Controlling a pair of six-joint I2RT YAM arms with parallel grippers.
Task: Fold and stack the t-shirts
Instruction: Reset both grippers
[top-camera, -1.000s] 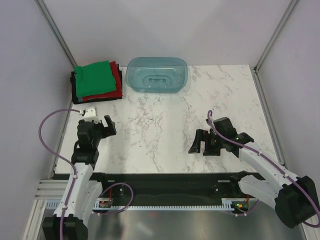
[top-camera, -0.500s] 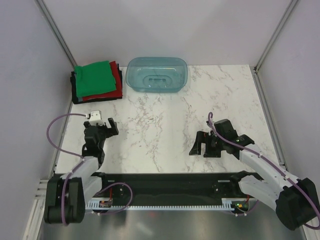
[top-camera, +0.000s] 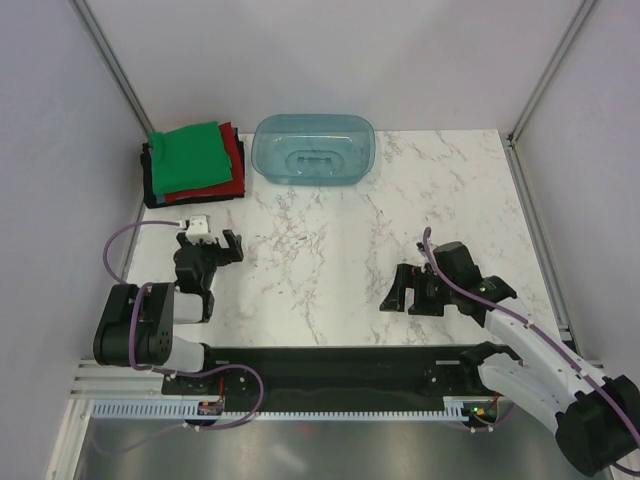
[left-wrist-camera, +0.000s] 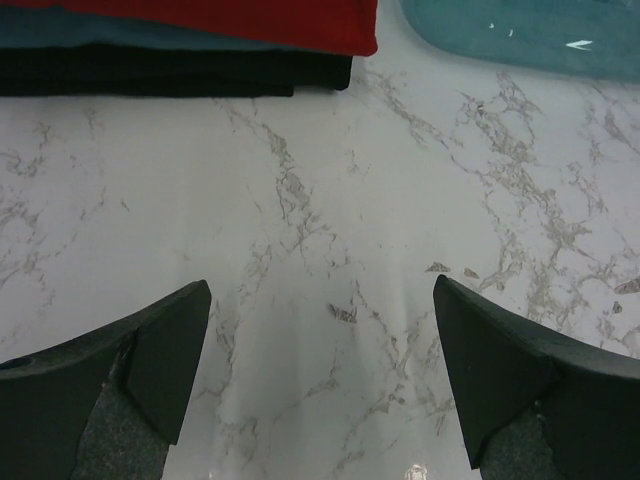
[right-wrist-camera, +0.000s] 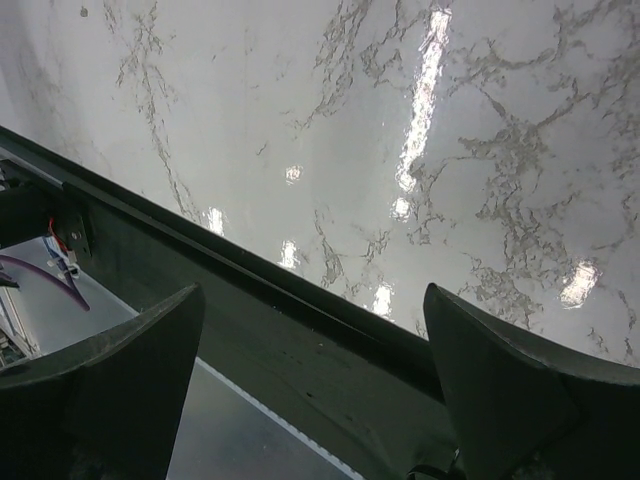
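While the t-shirts (top-camera: 190, 160) lie stacked beside the tub (top-camera: 356, 160), left and right jaws gape wide.

White marble-pattern table (top-camera: 330, 250), stacked t-shirts (top-camera: 192, 163) far-left corner, teal tub (top-camera: 314, 149) beside them

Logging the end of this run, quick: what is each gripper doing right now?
Left gripper: open, holding nothing.
Right gripper: open, holding nothing.
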